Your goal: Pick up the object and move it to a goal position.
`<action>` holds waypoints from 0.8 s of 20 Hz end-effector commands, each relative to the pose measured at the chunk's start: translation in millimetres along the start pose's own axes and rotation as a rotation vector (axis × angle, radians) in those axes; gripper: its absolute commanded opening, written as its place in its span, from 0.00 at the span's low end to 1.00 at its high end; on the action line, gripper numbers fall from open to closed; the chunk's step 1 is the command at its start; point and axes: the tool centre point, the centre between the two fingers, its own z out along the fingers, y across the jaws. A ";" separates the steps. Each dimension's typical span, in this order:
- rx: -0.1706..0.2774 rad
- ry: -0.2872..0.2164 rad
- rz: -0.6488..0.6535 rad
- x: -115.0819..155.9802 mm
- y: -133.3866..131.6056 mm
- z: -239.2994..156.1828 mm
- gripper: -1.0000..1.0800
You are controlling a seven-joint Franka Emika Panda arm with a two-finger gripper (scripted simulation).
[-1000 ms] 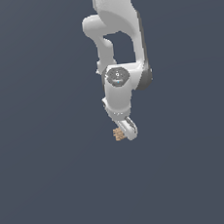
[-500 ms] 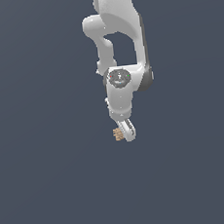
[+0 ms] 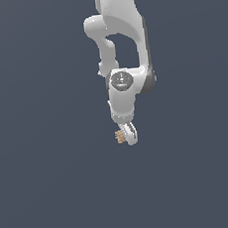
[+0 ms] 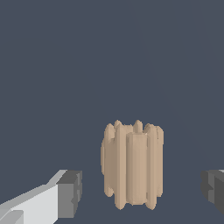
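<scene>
Object [image 4: 132, 170], tan and ribbed with vertical grooves, standing upright between two dark finger pads [image 4: 70, 194], gaps showing on both sides; sitting at the white gripper [image 3: 127, 136] tip in the exterior view, against plain slate-grey. Gripper spread apart, touching nothing, hanging below the white arm [image 3: 123, 40] reaching down from above

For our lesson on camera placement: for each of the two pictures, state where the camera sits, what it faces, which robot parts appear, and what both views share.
Exterior view: off the arm, facing the white Panda arm and its hand beside the tan ridged block.
Wrist view: on the wrist, looking past two grey finger pads at the block, which stands between them untouched.
Shared: the block and the hand's fingers.
</scene>
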 end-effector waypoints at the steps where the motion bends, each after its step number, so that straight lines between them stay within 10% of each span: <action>1: -0.001 0.000 0.001 0.0 0.7 8.3 0.96; 12: -0.001 0.000 0.004 0.0 0.5 45.2 0.96; 13: -0.001 0.000 0.004 0.0 0.5 45.2 0.00; 16: -0.001 0.000 0.004 0.0 0.5 45.2 0.00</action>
